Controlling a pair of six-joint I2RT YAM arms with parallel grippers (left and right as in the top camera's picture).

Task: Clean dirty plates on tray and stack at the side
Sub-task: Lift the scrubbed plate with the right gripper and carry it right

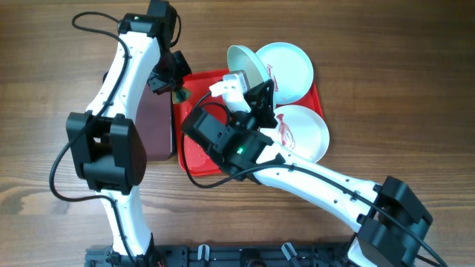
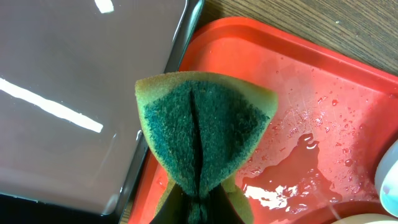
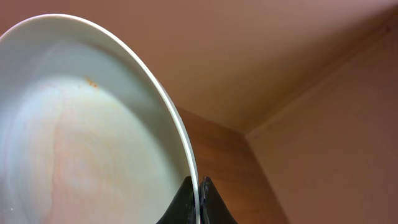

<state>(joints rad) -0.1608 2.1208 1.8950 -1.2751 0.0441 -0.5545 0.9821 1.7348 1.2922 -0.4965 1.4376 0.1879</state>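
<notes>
Left gripper (image 2: 198,210): mine, clenched on a folded sponge (image 2: 205,134), green scouring face showing.
Sponge position: over the far-left corner of the red tray (image 2: 348,93), just beside the dark tray (image 2: 62,93).
Right gripper (image 3: 199,200): mine, pinching the rim of a pale plate (image 3: 81,137), held tilted on edge, faint brownish film inside.
Red tray surface: wet, with a puddle (image 2: 292,174).
Mint-blue plate (image 1: 288,70): at the tray's far right corner.
White plate (image 1: 306,132): on the right rim, red smears visible.

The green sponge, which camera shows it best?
Left wrist view: the sponge fills the middle, folded and pinched in the left hand. Overhead shows only a green speck; the right wrist view shows none.
</notes>
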